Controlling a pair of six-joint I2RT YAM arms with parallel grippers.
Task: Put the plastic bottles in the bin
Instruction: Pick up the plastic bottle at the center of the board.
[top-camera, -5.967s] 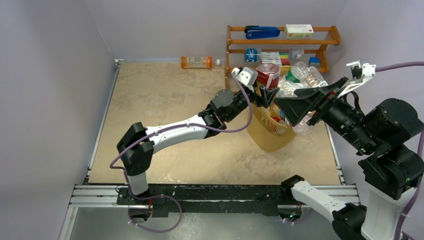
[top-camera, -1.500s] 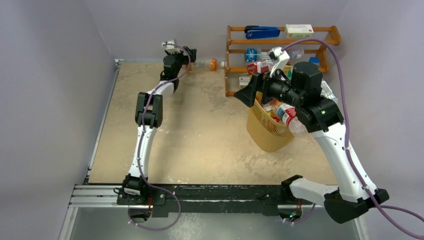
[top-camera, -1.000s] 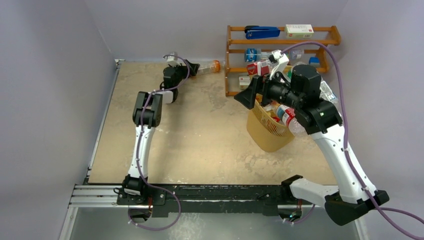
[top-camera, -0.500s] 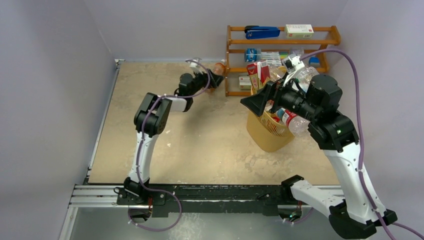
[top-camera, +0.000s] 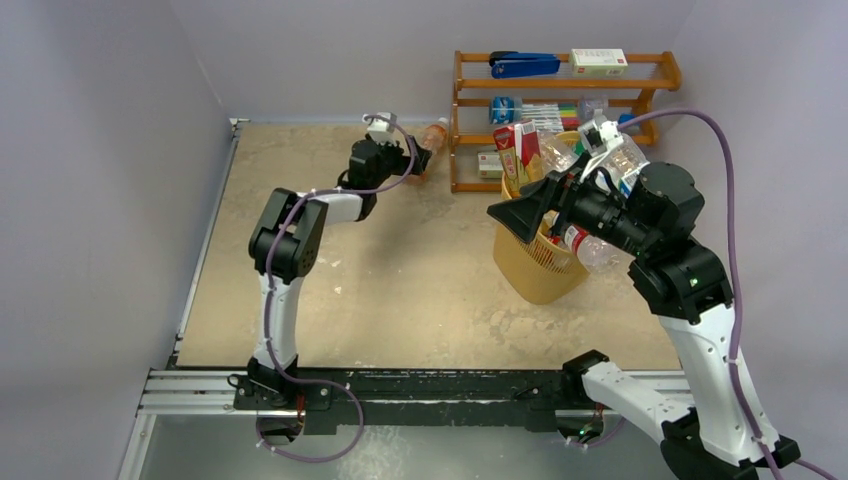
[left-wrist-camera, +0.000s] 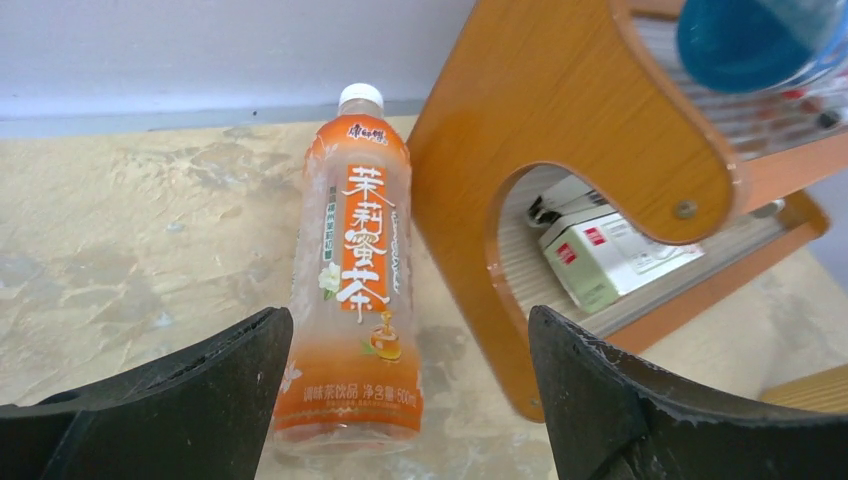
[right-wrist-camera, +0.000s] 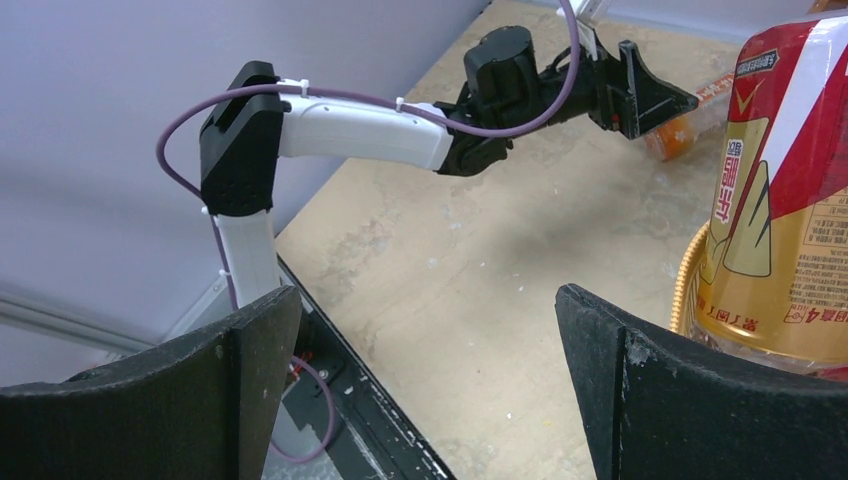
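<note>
An orange tea bottle (left-wrist-camera: 352, 290) lies on the table at the back, cap away from me, right beside the wooden rack's end panel (left-wrist-camera: 560, 130). My left gripper (left-wrist-camera: 408, 318) is open. The bottle's base lies between the jaws, close to the left finger (left-wrist-camera: 200, 400), with a gap to the right one. From above, the left gripper (top-camera: 416, 155) and that bottle (top-camera: 434, 133) sit left of the rack. The yellow-orange bin (top-camera: 535, 275) is heaped with bottles (top-camera: 585, 245). My right gripper (top-camera: 520, 212) hangs open and empty at its left rim; a red-gold bottle (right-wrist-camera: 780, 200) is beside it.
The wooden rack (top-camera: 560, 82) stands against the back wall behind the bin, with a blue stapler (top-camera: 525, 65), a white box (top-camera: 598, 60) and pens on its shelves. Small white boxes (left-wrist-camera: 600, 255) lie on its lowest shelf. The left arm (right-wrist-camera: 350, 130) reaches across the table's back.
The left arm swung right along the back wall, and the orange bottle went with it, ending beside the rack. The right arm rose and drew back to the right, still open.
</note>
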